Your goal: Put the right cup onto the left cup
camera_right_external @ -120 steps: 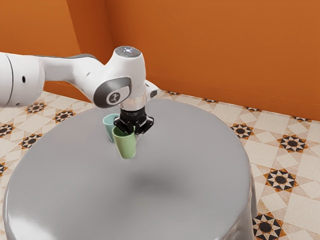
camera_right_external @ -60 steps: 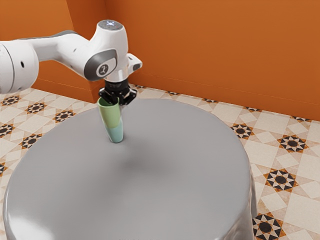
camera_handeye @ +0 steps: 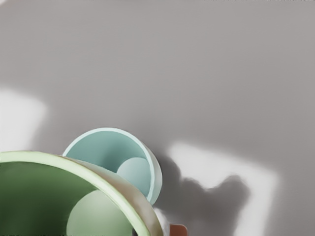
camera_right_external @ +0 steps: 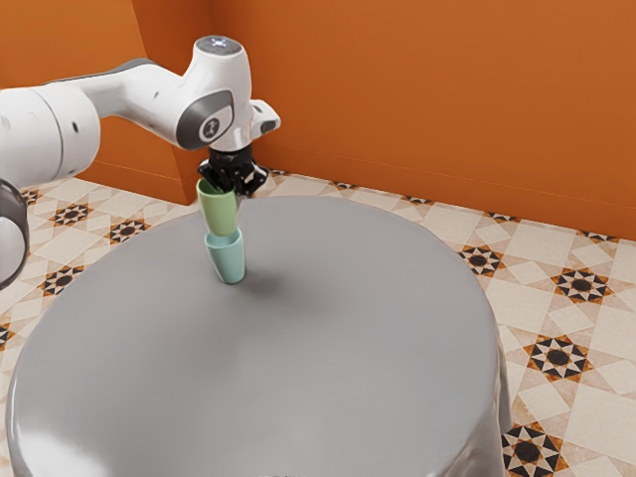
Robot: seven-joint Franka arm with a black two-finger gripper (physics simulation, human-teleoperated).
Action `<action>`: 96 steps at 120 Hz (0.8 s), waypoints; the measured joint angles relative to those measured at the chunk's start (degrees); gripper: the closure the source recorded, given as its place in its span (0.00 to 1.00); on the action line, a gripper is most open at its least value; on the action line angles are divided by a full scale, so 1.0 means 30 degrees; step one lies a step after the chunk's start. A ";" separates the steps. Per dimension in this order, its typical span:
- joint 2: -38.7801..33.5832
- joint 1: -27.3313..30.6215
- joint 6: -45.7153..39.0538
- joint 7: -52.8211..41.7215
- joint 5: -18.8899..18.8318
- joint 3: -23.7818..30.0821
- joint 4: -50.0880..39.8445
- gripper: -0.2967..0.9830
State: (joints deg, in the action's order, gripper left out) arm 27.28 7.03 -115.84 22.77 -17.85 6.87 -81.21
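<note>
Black fingers (camera_right_external: pixel 239 183) pinch the tapered green cup (camera_right_external: pixel 219 213) above the tapered pale-teal cup (camera_right_external: pixel 229 262) on the round grey tabletop (camera_right_external: pixel 328 338).

Soft shadows (camera_handeye: pixel 211 201) and white glare (camera_right_external: pixel 55 452) mark the grey table (camera_right_external: pixel 348 378)

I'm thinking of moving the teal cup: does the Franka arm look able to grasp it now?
Probably not: the end effector holds the green cup, which hangs over the teal cup, in the way.

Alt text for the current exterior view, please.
A white robot arm's black tool holds a green cup above a teal cup standing on a round, grey-covered table; an orange wall rises behind.
</note>
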 joint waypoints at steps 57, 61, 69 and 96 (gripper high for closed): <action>0.1554 0.0731 0.0029 -0.2851 0.0126 0.0005 0.1108 0.84; 0.1611 0.0732 0.0016 -0.2986 0.0125 0.0006 0.1244 0.84; 0.1671 0.0734 -0.0004 -0.3244 0.0119 0.0011 0.1373 0.84; 0.1837 0.0734 -0.0174 -0.3963 0.0103 0.0038 0.1433 0.84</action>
State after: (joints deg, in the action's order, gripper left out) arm 32.79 9.23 -116.36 10.88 -17.54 6.98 -76.91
